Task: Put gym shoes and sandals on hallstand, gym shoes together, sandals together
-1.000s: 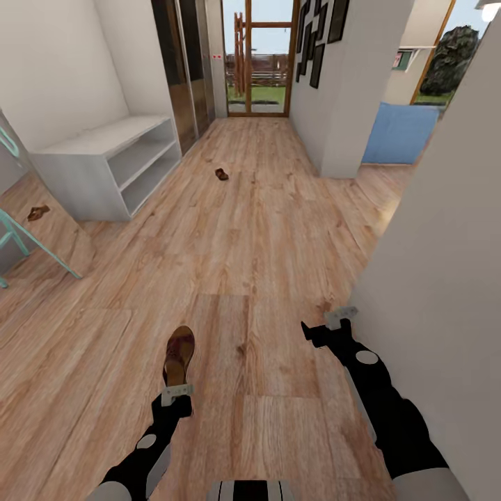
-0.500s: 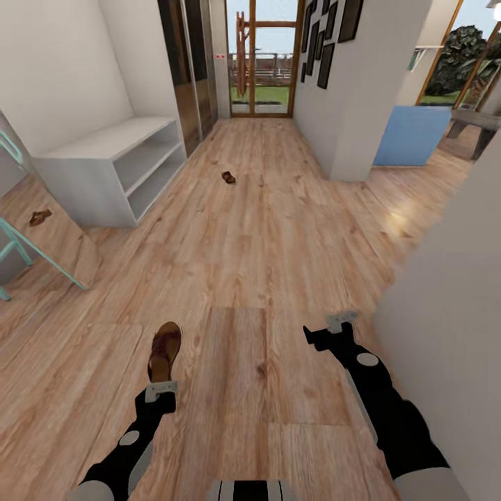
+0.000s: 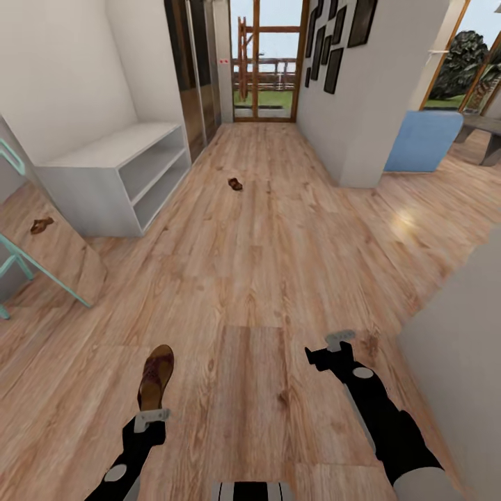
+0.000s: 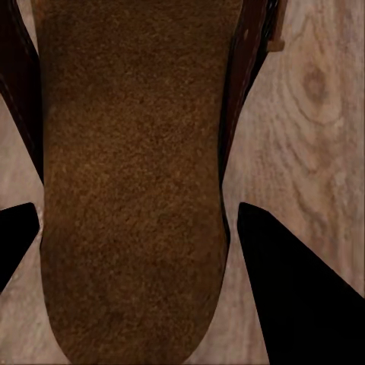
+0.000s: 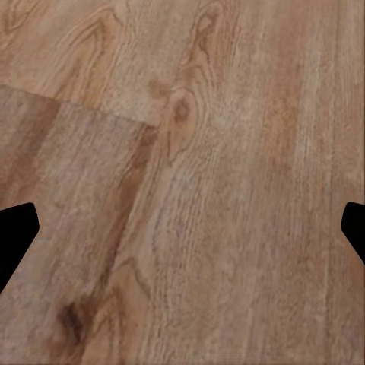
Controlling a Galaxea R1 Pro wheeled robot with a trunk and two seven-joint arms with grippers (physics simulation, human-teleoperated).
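Observation:
One brown sandal (image 3: 156, 374) hangs low over the corridor floor (image 3: 264, 264), with my left gripper (image 3: 152, 416) shut on its heel end. In the left wrist view its tan footbed (image 4: 133, 175) lies between the two dark fingers (image 4: 293, 293). The other sandal (image 3: 235, 184) lies on the floor far down the corridor. My right gripper (image 3: 339, 339) is open over bare planks (image 5: 190, 190), holding nothing. The gym shoes are out of view; the hallstand is in view at the left.
The hallstand, a low white shelf unit (image 3: 104, 160), stands against the left wall. A leaning mirror (image 3: 49, 243) at the near left reflects a sandal. A white wall (image 3: 459, 362) is close on my right. A blue panel (image 3: 421, 139) and a glass door (image 3: 268, 62) lie beyond.
The whole view has shifted as the robot moves. My left gripper has carried the sandal leftward and closer to my body. The right arm holds its pose.

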